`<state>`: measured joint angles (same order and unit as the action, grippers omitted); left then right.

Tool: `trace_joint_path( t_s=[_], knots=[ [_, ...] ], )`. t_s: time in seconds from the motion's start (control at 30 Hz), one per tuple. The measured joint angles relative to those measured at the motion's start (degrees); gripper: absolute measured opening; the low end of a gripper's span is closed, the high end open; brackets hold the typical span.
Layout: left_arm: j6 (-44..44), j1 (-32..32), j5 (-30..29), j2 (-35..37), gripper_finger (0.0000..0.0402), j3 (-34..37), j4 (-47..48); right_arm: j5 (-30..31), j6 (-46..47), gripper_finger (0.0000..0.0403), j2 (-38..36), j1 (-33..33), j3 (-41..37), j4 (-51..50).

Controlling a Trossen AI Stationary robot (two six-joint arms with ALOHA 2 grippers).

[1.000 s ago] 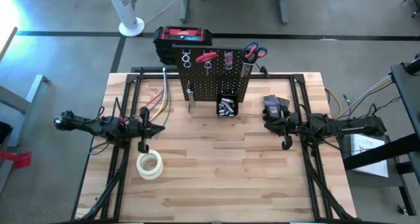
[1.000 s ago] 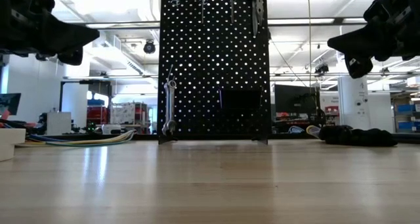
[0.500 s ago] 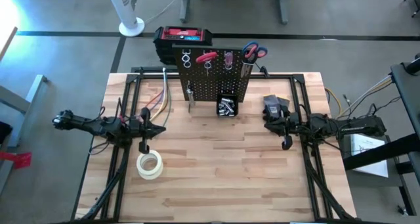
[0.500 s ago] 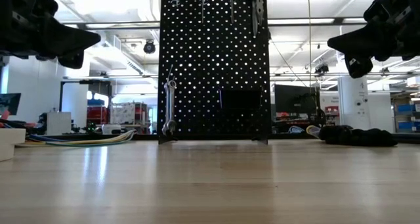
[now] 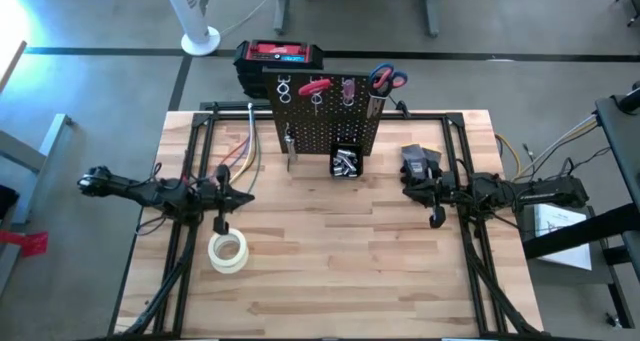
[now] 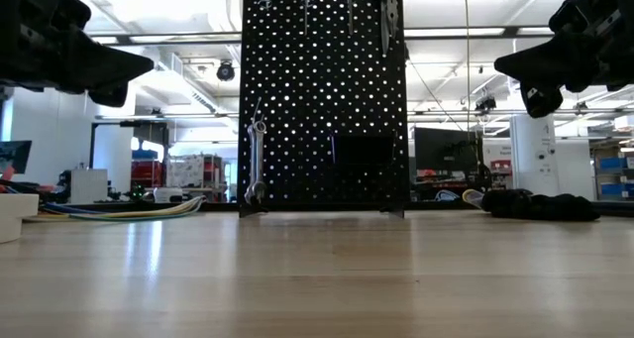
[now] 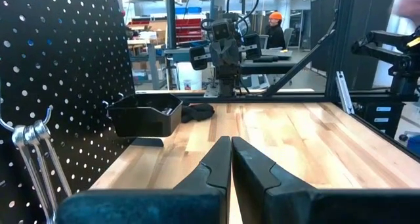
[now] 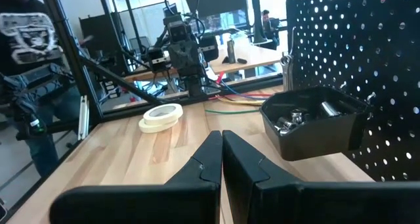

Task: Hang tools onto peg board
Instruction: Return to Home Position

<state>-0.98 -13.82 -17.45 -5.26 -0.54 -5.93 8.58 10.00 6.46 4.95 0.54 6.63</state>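
The peg board stands upright at the table's far middle. Along its top hang red-handled scissors, a red clamp-like tool and pliers. A silver wrench hangs low on its left side. Its small black bin holds silver sockets. My left gripper is shut and level above the table's left part, pointing right. My right gripper is shut and level above the right part, pointing left. Both are empty, and their shut fingertips show in the wrist views, left gripper and right gripper.
A white tape roll lies near my left gripper, toward the near edge. A black glove lies right of the peg board. A red-and-black toolbox stands behind the board, and coloured cables lie at the far left. A person stands beyond the table.
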Motion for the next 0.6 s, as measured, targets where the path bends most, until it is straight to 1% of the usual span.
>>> trace_joint_path(
  t_s=[0.6],
  knots=[
    [0.0,0.0,0.0,-1.18,0.0002,0.0,0.0,0.02,0.0,0.0,0.0,0.0,0.02,-0.02]
  ],
)
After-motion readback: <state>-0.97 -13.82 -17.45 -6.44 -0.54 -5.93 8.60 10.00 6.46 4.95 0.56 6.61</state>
